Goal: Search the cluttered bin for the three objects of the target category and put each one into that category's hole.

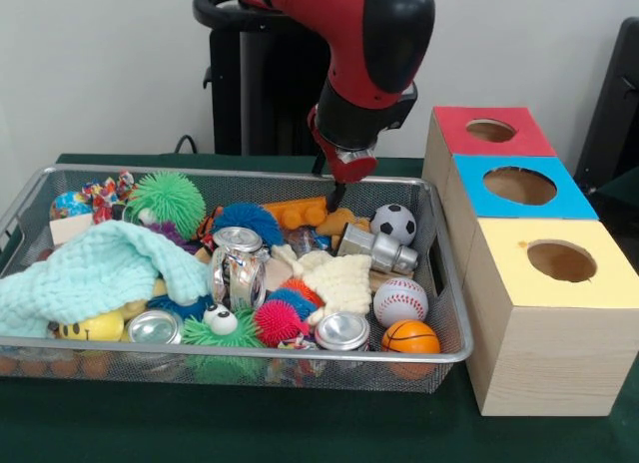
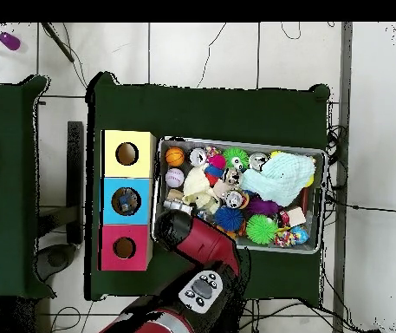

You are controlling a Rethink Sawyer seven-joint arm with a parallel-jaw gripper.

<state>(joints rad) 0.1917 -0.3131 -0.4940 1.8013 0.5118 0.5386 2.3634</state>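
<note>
Wire mesh forms the bin (image 1: 454,323), and it is crammed with toys, cans and cloth. The gripper (image 1: 335,196) hangs low over the far edge of the pile, at about one to two o'clock from the heap's middle, just above an orange toy brick (image 1: 296,215); only a dark tip shows below the wrist, so I cannot tell whether its fingers are spread or closed. The task names no category, but three balls sit together at the four o'clock corner in the front view and look like the likely set: a soccer ball (image 1: 393,223), a baseball (image 1: 400,301) and a basketball (image 1: 410,337). They are probably light and somewhat squashy, smooth enough to roll or squirt out of a pinch, so taking each across its widest part from straight above seems safest. The soccer ball leans against a metal piece (image 1: 379,249), which may crowd one finger. Beside the bin, at three o'clock, stand three boxes with round holes: red (image 1: 491,132), blue (image 1: 519,187) and yellow (image 1: 561,261).
</note>
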